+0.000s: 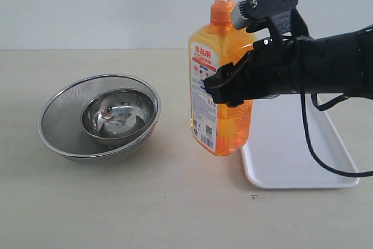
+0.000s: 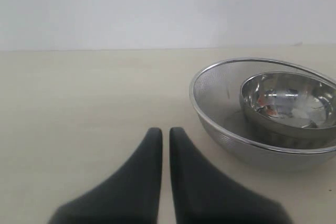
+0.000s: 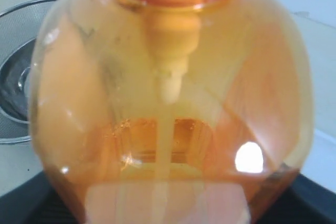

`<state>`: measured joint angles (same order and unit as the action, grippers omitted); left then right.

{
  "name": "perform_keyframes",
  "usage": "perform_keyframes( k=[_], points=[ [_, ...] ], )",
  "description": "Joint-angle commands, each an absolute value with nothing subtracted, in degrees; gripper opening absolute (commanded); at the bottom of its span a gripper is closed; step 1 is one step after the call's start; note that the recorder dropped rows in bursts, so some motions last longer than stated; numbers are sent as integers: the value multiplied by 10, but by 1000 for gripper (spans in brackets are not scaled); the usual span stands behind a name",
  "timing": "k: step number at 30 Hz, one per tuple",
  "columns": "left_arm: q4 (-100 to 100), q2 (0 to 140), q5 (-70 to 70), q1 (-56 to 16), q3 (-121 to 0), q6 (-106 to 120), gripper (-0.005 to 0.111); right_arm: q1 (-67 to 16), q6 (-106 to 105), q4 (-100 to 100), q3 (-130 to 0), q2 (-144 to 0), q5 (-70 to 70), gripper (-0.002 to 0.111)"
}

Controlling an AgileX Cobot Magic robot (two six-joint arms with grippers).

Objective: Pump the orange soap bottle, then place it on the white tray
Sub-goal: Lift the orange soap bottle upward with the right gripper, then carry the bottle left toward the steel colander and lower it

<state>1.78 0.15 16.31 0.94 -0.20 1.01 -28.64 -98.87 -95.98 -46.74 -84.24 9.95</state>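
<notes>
The orange soap bottle hangs upright just above the table, between the strainer and the left edge of the white tray. Its white stem and orange pump head run out of the top of the exterior view. My right gripper is shut on the bottle's middle, reaching in from the right. The right wrist view is filled by the orange soap bottle, with the right gripper holding its sides. My left gripper is shut and holds nothing, well above bare table beside the strainer; the exterior view does not show it.
A steel mesh strainer holding a round steel bowl stands at the left of the table. The left wrist view shows the strainer and the bowl. The right arm's cable droops over the tray.
</notes>
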Motion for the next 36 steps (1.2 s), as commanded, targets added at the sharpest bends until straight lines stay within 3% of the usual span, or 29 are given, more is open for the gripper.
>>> perform_keyframes(
  k=[1, 27, 36],
  points=[
    [23, 0, 161, 11, 0, 11, 5, -285, -988, -999, -475, -828, 93, 0],
    [23, 0, 161, 11, 0, 11, 5, -288, -1040, -999, -500, -877, 122, 0],
    [23, 0, 160, 11, 0, 11, 5, -339, -1040, -999, -560, -907, 32, 0]
  ],
)
